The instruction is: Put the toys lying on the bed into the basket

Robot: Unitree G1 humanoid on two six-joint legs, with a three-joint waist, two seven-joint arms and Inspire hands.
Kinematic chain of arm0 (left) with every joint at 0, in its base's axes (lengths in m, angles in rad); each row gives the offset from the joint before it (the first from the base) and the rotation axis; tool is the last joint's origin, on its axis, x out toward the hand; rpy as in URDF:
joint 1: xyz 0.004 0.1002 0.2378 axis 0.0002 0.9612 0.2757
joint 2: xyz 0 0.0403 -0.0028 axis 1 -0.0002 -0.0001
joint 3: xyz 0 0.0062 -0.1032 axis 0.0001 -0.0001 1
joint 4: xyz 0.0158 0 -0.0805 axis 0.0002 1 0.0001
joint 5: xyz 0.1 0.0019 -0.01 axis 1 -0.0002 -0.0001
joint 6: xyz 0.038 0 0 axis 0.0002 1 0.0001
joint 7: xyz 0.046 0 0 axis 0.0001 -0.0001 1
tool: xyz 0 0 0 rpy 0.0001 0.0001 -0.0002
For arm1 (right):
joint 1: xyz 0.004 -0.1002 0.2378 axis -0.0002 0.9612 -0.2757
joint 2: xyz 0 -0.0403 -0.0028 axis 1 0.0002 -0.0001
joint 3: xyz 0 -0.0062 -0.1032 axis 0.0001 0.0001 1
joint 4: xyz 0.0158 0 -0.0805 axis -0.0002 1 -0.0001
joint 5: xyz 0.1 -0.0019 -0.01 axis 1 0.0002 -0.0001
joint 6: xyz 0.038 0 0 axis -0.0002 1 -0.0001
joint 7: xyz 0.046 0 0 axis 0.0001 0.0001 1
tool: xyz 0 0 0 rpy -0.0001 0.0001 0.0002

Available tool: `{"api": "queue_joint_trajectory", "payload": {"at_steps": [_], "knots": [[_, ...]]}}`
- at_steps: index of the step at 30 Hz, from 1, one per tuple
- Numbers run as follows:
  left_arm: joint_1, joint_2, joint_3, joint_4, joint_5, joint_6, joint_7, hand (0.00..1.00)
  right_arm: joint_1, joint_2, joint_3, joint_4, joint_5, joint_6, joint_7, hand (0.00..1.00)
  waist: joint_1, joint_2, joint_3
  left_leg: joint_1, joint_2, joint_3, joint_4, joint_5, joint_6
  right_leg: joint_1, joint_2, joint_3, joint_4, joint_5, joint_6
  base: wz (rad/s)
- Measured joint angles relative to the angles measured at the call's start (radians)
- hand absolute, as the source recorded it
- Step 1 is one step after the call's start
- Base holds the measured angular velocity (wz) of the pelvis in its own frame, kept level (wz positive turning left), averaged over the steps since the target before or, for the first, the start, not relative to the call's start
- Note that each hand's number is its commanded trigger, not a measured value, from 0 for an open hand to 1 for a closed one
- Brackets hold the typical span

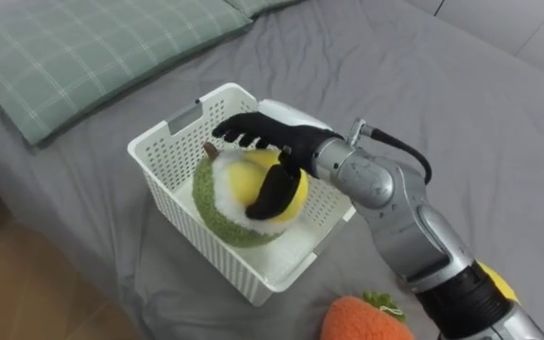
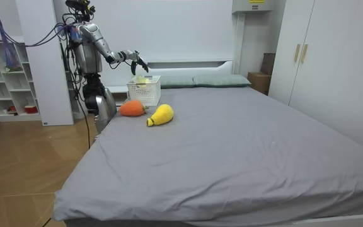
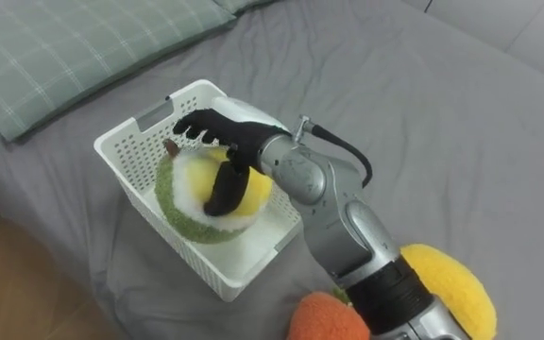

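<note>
We are looking down at a grey bed (image 1: 461, 104), where a white basket (image 1: 196, 250) is sitting close to the edge. At the basket's rim a round plush toy is just being let go: an opened durian with a green rim, a white face and yellow lobes in the middle.

The right hand (image 1: 280, 149) is reaching in from the right and hovering over the basket, just above the durian. We are seeing it open. Its dark fingers (image 1: 239, 132) are stretching out straight and spread over the basket's far side. The thumb is hanging down across the yellow lobes without curling round it, and we cannot tell whether it is touching the toy.

Two other toys are lying on the bed outside the basket, nearer the robot. One is an orange carrot (image 1: 362, 321) with a green tuft. The other is a yellow toy (image 3: 451, 283) just beside it, partly hidden behind the forearm. A green checked pillow (image 1: 83, 47) is lying at the upper left, apart from the basket.

In the room view the robot is standing upright at the side of the bed, near the head end, with its arm stretching out over the basket. The carrot and the yellow toy are lying near the basket, toward the foot of the bed. A white shelf (image 2: 5, 75) is standing behind the robot.
</note>
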State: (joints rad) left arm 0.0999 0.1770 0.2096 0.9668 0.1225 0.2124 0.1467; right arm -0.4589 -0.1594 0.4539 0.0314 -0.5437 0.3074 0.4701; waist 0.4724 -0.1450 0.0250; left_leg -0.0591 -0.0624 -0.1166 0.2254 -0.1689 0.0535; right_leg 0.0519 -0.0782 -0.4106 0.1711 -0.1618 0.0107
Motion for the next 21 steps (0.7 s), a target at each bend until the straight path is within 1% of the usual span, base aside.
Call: {"api": "queue_joint_trajectory", "payload": {"at_steps": [6, 8, 12, 14, 15, 16, 18, 20, 21], "knots": [[-0.001, 0.0, -0.001, -0.004, -0.002, 0.0, 0.002, 0.0, 0.0, -0.014, 0.0, -0.001, 0.002, -0.001, -0.021, 0.0, -0.006, -0.002, -0.0012, 0.003, 0.0, 0.005, -0.004, 0.003, 0.001, 0.0, -0.001, 0.002, -0.001, 0.0, 0.001, 0.0], [-0.001, 0.0, -0.005, -0.004, -0.003, 0.0, 0.002, 0.0, 0.0, -0.027, 0.0, -0.001, 0.003, -0.001, -0.021, 0.0, -0.007, -0.003, -0.0024, 0.003, 0.0, 0.005, -0.005, 0.004, 0.002, 0.0, -0.001, 0.004, -0.001, 0.0, 0.001, 0.0], [0.001, 0.0, -0.006, 0.004, -0.002, -0.003, 0.002, 0.0, 0.0, -0.042, -0.001, -0.001, 0.014, -0.004, -0.021, 0.0, -0.009, -0.002, -0.0014, 0.011, 0.003, 0.021, -0.01, 0.004, 0.002, 0.0, 0.001, 0.025, -0.001, 0.0, 0.0, -0.11], [0.001, 0.0, -0.005, 0.008, -0.001, -0.003, 0.003, 0.0, 0.0, -0.042, -0.002, -0.001, 0.014, -0.013, -0.02, 0.0, -0.028, -0.003, -0.0018, 0.012, 0.004, 0.027, -0.013, 0.003, 0.002, -0.001, 0.007, 0.03, -0.001, 0.0, 0.0, -0.08], [0.001, 0.0, -0.005, 0.008, -0.001, -0.003, 0.003, 0.0, 0.0, -0.042, -0.002, -0.001, 0.014, -0.013, -0.02, 0.0, -0.03, -0.003, -0.0018, 0.013, 0.005, 0.03, -0.014, 0.003, 0.002, -0.002, 0.007, 0.035, -0.001, 0.0, 0.0, -0.17], [0.001, 0.0, -0.005, 0.008, -0.001, -0.003, 0.003, 0.0, 0.001, -0.042, -0.002, -0.001, 0.014, -0.013, -0.02, 0.0, -0.031, -0.002, -0.0016, 0.019, 0.007, 0.042, -0.021, 0.003, 0.002, -0.003, 0.009, 0.05, -0.001, 0.001, 0.0, -0.24], [0.001, 0.001, -0.005, 0.003, -0.001, -0.003, 0.003, 0.0, 0.001, -0.045, -0.005, -0.001, 0.023, -0.014, -0.02, 0.0, -0.04, -0.004, -0.0026, 0.02, 0.013, 0.058, -0.022, 0.002, 0.003, -0.004, 0.011, 0.054, -0.002, 0.003, 0.0, -0.18], [0.002, 0.0, 0.001, -0.003, -0.001, -0.003, 0.002, 0.0, 0.006, -0.051, -0.014, -0.001, 0.024, -0.016, -0.021, 0.0, -0.067, -0.004, -0.0026, 0.034, 0.014, 0.065, -0.023, 0.002, 0.004, 0.0, 0.012, 0.063, -0.003, 0.003, 0.0, -0.09], [0.002, 0.0, 0.004, -0.004, -0.001, -0.003, 0.002, 0.0, 0.01, -0.052, -0.024, -0.001, 0.024, -0.019, -0.022, 0.0, -0.072, -0.004, -0.0026, 0.035, 0.015, 0.067, -0.023, 0.002, 0.004, 0.0, 0.012, 0.067, -0.003, 0.003, 0.0, -0.15]]}}
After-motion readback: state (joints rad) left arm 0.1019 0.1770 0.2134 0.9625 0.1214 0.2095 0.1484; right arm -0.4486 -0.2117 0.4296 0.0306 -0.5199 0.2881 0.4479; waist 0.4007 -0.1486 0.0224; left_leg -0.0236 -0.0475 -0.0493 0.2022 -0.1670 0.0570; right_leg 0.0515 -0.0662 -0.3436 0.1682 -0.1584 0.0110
